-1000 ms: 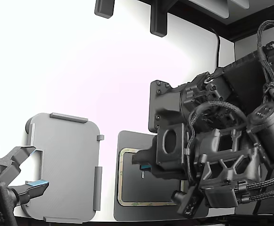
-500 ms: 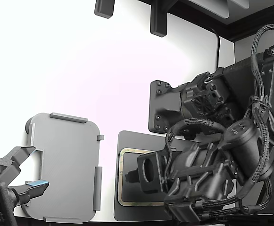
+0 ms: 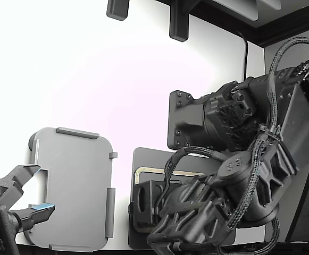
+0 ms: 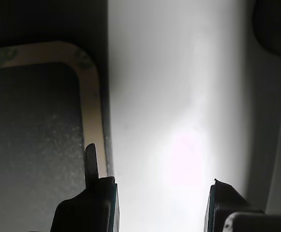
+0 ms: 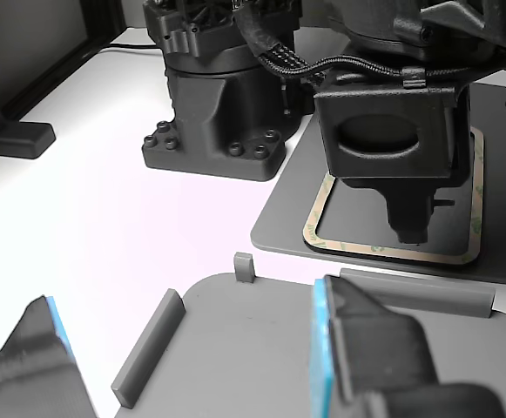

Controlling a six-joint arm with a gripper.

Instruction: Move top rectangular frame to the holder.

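The gripper point(image 4: 159, 193) (jaws apart) has dropped lower — over the frame point(image 4: 93, 125).

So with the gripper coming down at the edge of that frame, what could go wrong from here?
1. The open gripper straddles the frame near the middle of one side, one finger over its strip, the other over bare table. A mid-side grab could tilt or bend the thin frame.
2. The frame lies flat on the dark mat; a finger might catch the mat too and drag it.
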